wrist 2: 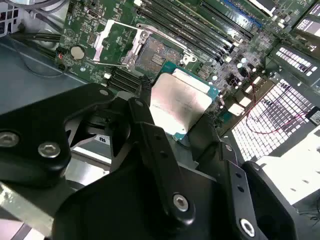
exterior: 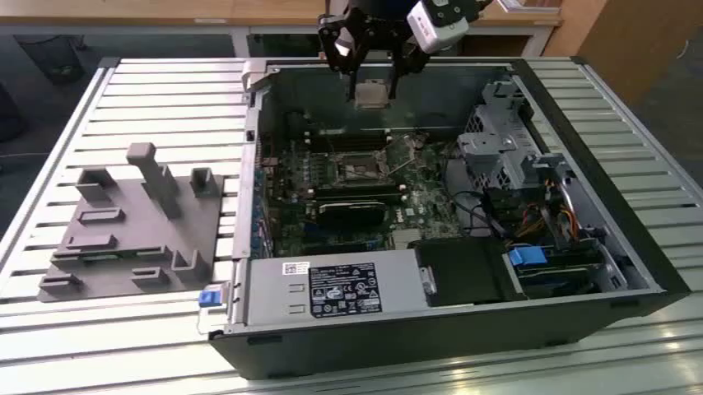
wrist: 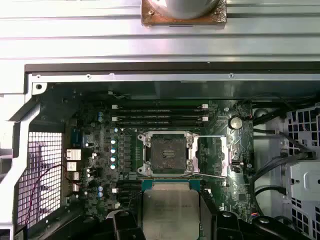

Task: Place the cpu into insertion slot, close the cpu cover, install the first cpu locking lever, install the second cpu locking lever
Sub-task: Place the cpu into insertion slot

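Observation:
My gripper (exterior: 371, 82) hangs above the far end of the open computer case, shut on the cpu (exterior: 371, 94), a flat square chip with a silvery top and a green edge. In both wrist views the cpu (wrist 2: 181, 102) (wrist: 171, 210) sits between black fingers (wrist 2: 145, 117). The insertion slot (wrist: 166, 155) (wrist 2: 155, 52) (exterior: 357, 171) lies bare on the green board, a dark square in a silver rim, below and ahead of the chip. The cpu cover (wrist: 212, 156) (wrist 2: 116, 42) is swung open beside the slot. A thin lever (wrist: 210, 175) stands loose near it.
Long black memory slots (wrist: 160, 115) run beside the socket. A black heatsink block (exterior: 351, 210), a power supply (exterior: 329, 288) and a metal drive cage (exterior: 505, 140) with cables crowd the case. A grey fixture with pegs (exterior: 132, 222) rests on the slatted table at the exterior view's left.

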Controlling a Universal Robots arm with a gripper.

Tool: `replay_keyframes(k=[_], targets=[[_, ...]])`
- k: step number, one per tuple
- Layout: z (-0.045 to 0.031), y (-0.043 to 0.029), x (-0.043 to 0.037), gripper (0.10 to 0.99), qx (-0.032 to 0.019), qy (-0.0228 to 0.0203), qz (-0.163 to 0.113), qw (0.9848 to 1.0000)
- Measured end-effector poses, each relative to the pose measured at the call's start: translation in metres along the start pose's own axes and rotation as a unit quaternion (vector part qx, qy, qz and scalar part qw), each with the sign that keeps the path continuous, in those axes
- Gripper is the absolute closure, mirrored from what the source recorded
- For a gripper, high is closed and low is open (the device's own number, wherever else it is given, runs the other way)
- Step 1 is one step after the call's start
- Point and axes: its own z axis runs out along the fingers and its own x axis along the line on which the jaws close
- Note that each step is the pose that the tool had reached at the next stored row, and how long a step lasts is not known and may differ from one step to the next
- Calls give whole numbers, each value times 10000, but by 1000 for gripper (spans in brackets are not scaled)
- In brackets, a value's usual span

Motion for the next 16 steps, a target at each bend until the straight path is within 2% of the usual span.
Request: replay_keyframes(k=[8,16], targets=[[0,0,0,545,-1,-4,40,10000],[0,0,0,545,-4,-20,223,9997]])
